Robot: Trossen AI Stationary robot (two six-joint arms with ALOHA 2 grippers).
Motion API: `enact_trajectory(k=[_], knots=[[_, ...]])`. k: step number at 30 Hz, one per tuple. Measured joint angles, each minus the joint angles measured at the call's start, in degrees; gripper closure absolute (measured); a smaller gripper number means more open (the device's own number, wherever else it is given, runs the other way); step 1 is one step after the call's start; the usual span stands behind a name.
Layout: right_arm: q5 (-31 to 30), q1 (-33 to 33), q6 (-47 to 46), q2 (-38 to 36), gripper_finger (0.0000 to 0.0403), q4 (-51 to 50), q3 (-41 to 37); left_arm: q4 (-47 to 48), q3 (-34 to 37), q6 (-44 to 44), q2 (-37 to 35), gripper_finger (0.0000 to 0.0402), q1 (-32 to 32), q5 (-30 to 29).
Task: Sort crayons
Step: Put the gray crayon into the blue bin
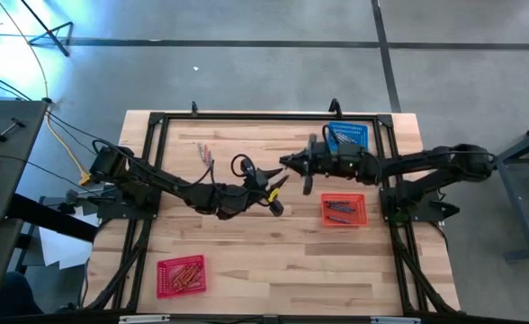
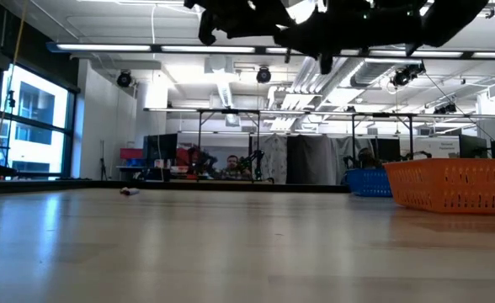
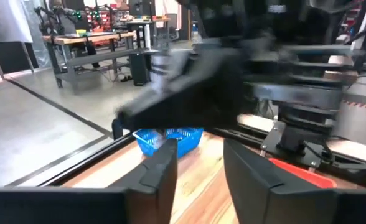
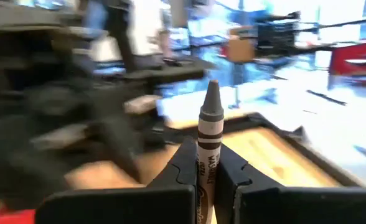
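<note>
My right gripper [image 4: 201, 158] is shut on a grey crayon [image 4: 209, 118] and hangs in the air over the middle of the table [image 1: 246, 243]. It reaches in from the right [image 1: 287, 163]. My left gripper [image 3: 198, 165] faces it from the left [image 1: 279, 185], open, with nothing between its fingers. A few loose crayons [image 1: 206, 153] lie on the wood at the far left; one of them [image 2: 130, 192] also shows in the low view. My right gripper pinches the crayon's paper-wrapped body [image 4: 206, 163] between its two fingers. The crayon stands upright across the fingers and its pointed tip [image 4: 211, 87] sticks up above them. The fingers point level, coming from the table's right. The crayon is lifted clear of the table.
A blue basket [image 1: 348, 135] stands at the far right, and an orange-red basket [image 1: 344, 210] with a few crayons stands nearer, below my right arm. A red basket [image 1: 181, 274] with several crayons sits near the front left. A black frame [image 1: 156, 121] rims the table.
</note>
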State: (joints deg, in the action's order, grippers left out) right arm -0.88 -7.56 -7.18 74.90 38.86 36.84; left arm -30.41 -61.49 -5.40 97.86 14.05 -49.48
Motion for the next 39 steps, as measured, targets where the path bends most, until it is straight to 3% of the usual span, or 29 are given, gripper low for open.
enact_trajectory(k=[3, 8, 14, 18, 24, 26, 31, 39], knots=[[-4.77, -3.61, 1.87, -4.51, 0.0400, -8.35, 0.00, 0.64, -0.01, 0.08, 0.00, 0.0263, 0.04, -0.19], [-15.60, -11.88, 1.48, -12.20, 0.0400, -31.87, 0.00, 1.03, -0.01, 0.09, 0.00, 0.0251, 0.02, -0.43], [-17.40, -26.56, -1.18, -12.73, 0.0400, -49.13, -0.02, 2.61, -0.01, 0.10, 0.00, 0.0256, -0.47, -0.56], [-16.53, -35.62, -1.48, -8.36, 0.0400, -50.62, -0.11, 2.77, -0.01, -0.18, 0.00, 0.0260, -0.90, -0.56], [-8.70, -43.43, -0.27, 0.37, 0.0400, -49.30, -0.04, 3.04, -0.01, -0.52, 0.00, 0.0261, -0.01, -0.59], [-7.01, -44.49, 0.27, 3.45, 0.0400, -49.98, -0.07, 3.66, -0.01, -0.51, 0.00, 0.0261, 0.39, -0.59], [-9.25, -44.57, 1.23, 7.52, 0.0400, -47.98, -0.07, 3.77, -0.01, -0.46, 0.00, 0.0261, 0.76, -0.59], [-7.59, -44.55, 2.78, 8.08, 0.0393, -49.44, -0.07, 3.75, -0.01, -0.52, 0.00, 0.0261, 0.78, -0.59]])
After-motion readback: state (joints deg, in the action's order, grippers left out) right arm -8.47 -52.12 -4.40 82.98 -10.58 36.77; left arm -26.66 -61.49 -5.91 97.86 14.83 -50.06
